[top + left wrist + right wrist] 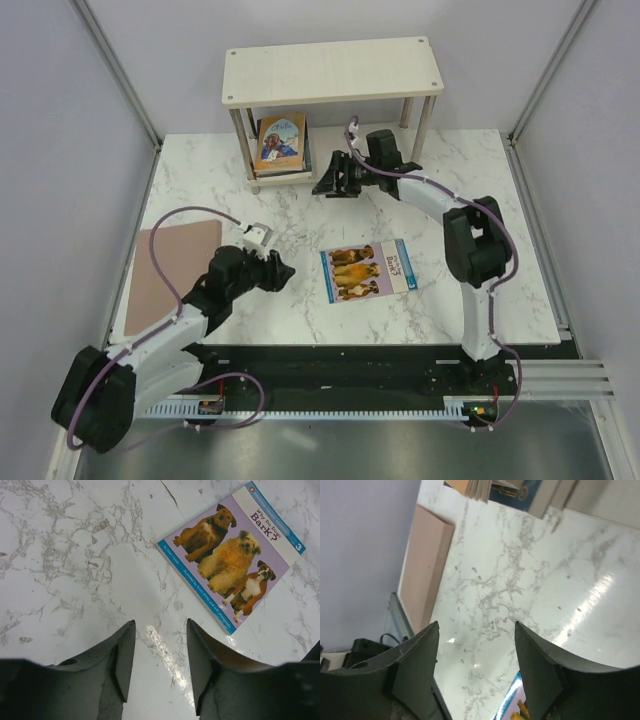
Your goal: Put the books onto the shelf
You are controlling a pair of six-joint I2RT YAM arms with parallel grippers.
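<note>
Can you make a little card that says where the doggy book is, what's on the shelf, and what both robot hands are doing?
dog book: flat on the marble table, cover up, between the arms
shelf: at the back of the table
tan portrait book: on the shelf's lower tier, left end
left gripper: open, empty, left of the dog book
right gripper: open, empty, near the shelf
pinkish sheet: flat at the table's left edge

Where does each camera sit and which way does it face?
Top external: above and behind, facing down on the shelf; both arms show.
Left wrist: on left arm, facing down at the dog book; left tool shows.
Right wrist: on right arm, facing the pinkish sheet; right tool shows.
Shared: the dog book, top and left wrist.
</note>
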